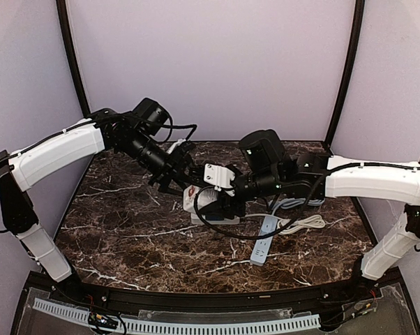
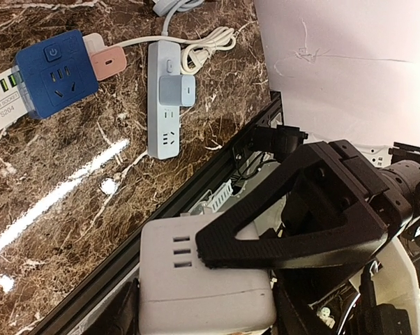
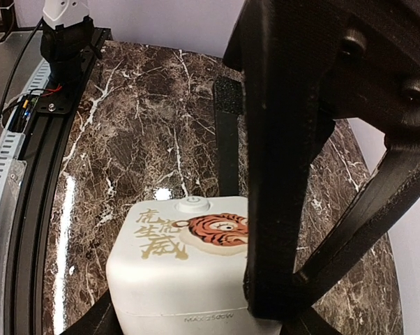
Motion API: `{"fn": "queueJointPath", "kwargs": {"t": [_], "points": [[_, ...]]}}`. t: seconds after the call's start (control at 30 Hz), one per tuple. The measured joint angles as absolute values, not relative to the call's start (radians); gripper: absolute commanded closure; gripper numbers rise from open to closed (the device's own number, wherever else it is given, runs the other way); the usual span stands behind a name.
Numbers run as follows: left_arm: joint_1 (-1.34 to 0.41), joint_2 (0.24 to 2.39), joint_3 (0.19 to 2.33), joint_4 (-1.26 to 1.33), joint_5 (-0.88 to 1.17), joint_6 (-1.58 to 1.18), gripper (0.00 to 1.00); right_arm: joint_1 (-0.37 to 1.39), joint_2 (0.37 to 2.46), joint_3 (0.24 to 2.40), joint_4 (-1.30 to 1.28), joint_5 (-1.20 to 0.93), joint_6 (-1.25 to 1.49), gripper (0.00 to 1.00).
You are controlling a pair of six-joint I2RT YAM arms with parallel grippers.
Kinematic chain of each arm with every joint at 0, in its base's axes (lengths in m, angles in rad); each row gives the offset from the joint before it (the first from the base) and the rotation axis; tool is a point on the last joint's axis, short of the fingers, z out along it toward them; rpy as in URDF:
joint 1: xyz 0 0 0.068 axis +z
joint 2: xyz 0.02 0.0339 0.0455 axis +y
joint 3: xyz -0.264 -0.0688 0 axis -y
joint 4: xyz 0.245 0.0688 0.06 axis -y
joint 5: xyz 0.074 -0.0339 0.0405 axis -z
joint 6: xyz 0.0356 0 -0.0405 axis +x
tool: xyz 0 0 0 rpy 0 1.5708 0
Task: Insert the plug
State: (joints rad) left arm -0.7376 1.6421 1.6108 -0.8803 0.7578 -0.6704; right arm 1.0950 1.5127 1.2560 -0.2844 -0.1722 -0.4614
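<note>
1. We are logging the left gripper [image 2: 161,286] with its jaws opening around the white plug [image 2: 203,300]. One black finger [image 2: 287,230] is lying across the plug's top face.
2. The plug is hanging off the table [image 1: 126,244], over its middle in the top view.
3. The right gripper [image 1: 213,204] is gripping the tiger-printed cube [image 3: 182,272], one finger on either side. The cube is clear of the marble.
4. In the top view the plug and the cube are one and the same thing.
5. The strip [image 2: 162,105] is lying flat on the table, carrying a grey plug [image 2: 177,91], with its cable [image 2: 206,45] coiled at one end.
6. A blue cube [image 2: 56,73] is standing near the strip, with a pink plug [image 2: 105,64] against its side.
</note>
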Motion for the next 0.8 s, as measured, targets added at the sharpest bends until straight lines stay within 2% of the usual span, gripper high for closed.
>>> {"fn": "queueJointPath", "kwargs": {"t": [0.07, 0.13, 0.17, 0.3, 0.53, 0.8], "points": [[-0.738, 1.64, 1.608, -0.869, 0.751, -0.686, 0.12, 1.095, 1.512, 1.256, -0.281, -0.167, -0.444, 0.82], [-0.737, 1.635, 1.605, -0.84, 0.751, -0.711, 0.03, 1.095, 1.512, 1.254, -0.273, -0.153, -0.429, 0.83], [-0.737, 1.628, 1.601, -0.821, 0.751, -0.725, 0.02, 1.095, 1.512, 1.25, -0.271, -0.144, -0.416, 0.83], [-0.736, 1.581, 1.564, -0.757, 0.743, -0.771, 0.02, 1.095, 1.512, 1.246, -0.265, -0.128, -0.385, 0.84], [-0.733, 1.567, 1.547, -0.734, 0.712, -0.79, 0.17, 1.097, 1.512, 1.246, -0.25, -0.1, -0.331, 0.85], [-0.733, 1.567, 1.536, -0.735, 0.694, -0.781, 0.23, 1.094, 1.512, 1.246, -0.248, -0.096, -0.293, 0.86]]}}
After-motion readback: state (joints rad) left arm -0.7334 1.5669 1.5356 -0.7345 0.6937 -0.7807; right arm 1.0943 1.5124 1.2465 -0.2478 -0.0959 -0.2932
